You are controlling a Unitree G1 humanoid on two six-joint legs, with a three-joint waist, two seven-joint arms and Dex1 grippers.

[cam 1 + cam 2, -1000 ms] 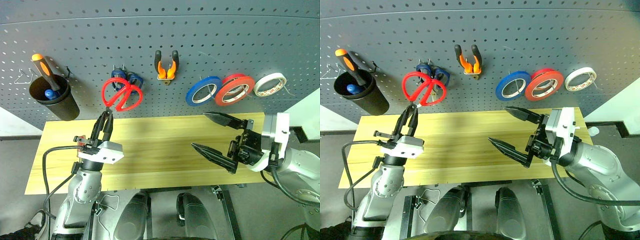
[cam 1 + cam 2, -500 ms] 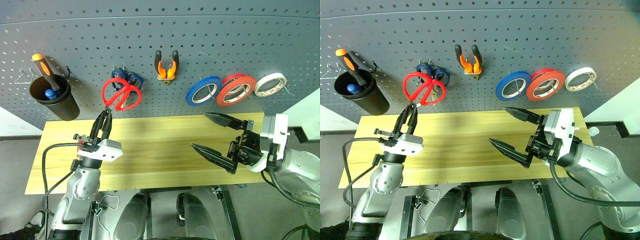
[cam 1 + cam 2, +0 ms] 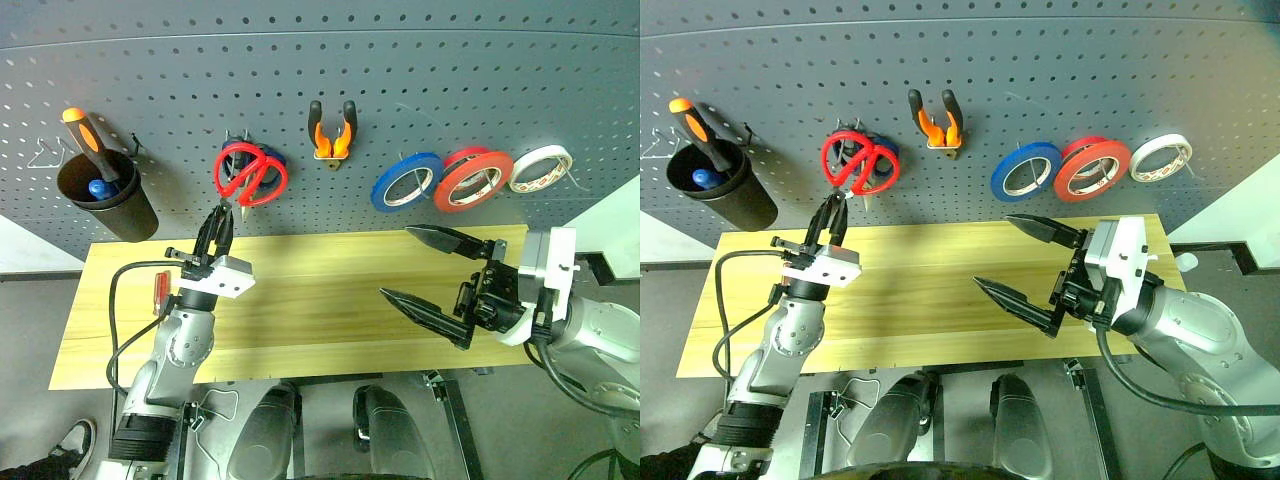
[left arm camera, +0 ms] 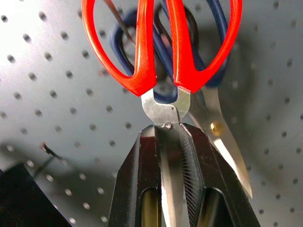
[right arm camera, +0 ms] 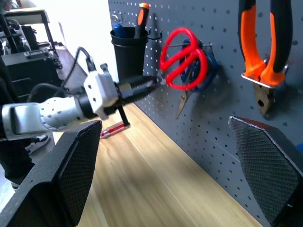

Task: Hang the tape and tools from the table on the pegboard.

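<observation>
A: The left gripper is clamped on the blades of the red scissors, holding the handles up at a hook on the pegboard, right over the blue scissors.

B: The risk?

A: I can't tell if a handle loop is on the hook. Released too soon, the scissors could drop to the table, or knock the blue pair loose.

B: And the right gripper?

A: Wide open, empty, above the table. The red tape and pliers hang already; a small red screwdriver lies on the table.
</observation>
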